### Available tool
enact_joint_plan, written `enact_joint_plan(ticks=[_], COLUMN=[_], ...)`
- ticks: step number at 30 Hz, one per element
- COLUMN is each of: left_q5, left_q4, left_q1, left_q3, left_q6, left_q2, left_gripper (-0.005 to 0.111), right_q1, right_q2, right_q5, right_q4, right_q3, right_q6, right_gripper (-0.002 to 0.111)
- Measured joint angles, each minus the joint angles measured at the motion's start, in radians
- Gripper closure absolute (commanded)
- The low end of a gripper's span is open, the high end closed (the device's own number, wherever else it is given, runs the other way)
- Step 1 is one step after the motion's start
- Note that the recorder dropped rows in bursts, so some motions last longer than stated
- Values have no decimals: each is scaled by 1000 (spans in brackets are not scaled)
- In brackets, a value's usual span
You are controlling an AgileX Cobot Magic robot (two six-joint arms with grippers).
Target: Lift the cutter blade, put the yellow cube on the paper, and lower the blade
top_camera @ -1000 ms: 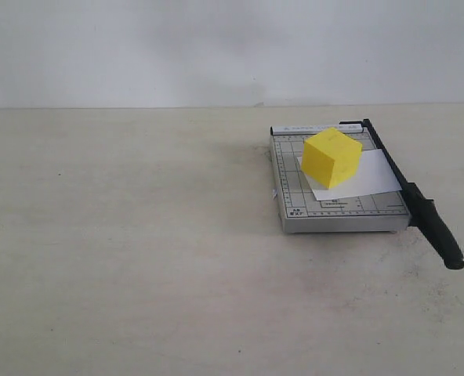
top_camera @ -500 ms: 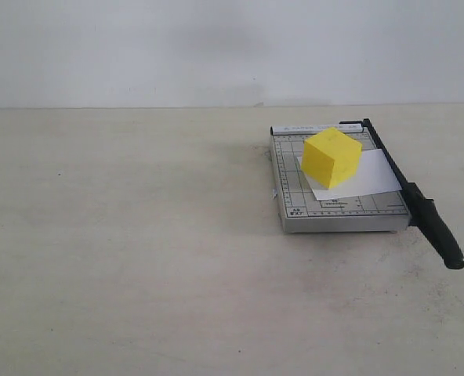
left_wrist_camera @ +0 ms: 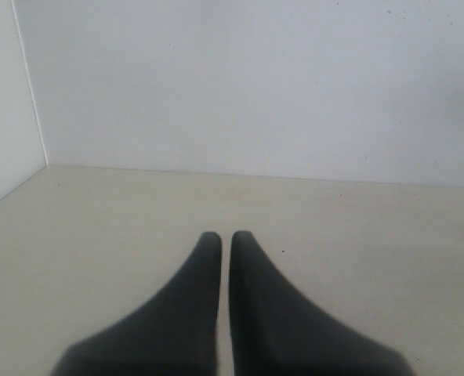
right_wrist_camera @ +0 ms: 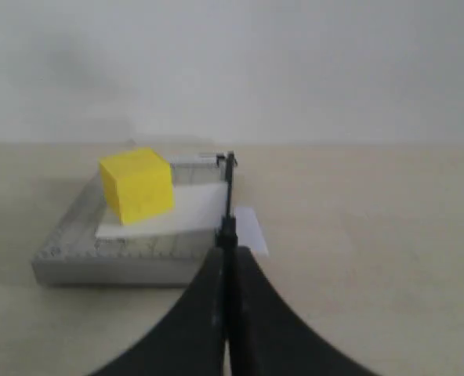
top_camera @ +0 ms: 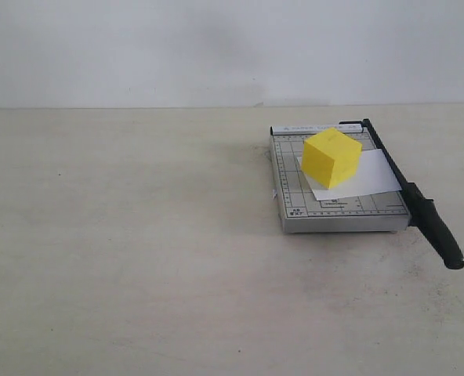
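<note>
Though apart, yellow cube (right_wrist_camera: 136, 185) beyond gripper (right_wrist_camera: 227, 252)

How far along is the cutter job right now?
All steps look done: the yellow cube sits on the paper, and the cutter blade lies down along the trimmer base. Nothing in hand; the left gripper and right gripper are shut, empty. Nothing left.

Pale beige tabletop (top_camera: 138, 258); plain white wall (top_camera: 216, 47) behind.
</note>
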Motion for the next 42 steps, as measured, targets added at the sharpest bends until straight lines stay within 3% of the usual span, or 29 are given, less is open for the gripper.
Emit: enact_joint_plan(ticks=[6, 27, 30, 34, 38, 42], left_q5=[0, 7, 62, 186, 206, 202], left_q4=[0, 0, 0, 3, 41, 51], left_q1=[0, -13, -73, -202, -310, -366], left_q3=[0, 0, 0, 3, 39, 68], left_q6=[0, 0, -2, -2, -2, -31], left_q2=[0, -37, -54, -59, -59, -59], left_gripper=[102, 102, 102, 102, 102, 102], right_q1=[-55, -57, -57, -57, -57, -57], right_q2=[0, 0, 0, 0, 0, 0], right_q5=[98, 103, 103, 103, 103, 103], right_q4=[-95, -50, -50, -50, -50, -50], right_q3=[2, 2, 2, 2, 2, 2], right_q6=[-52, -60, -60, -60, -60, -60], right_gripper=[108, 108, 108, 108, 108, 108])
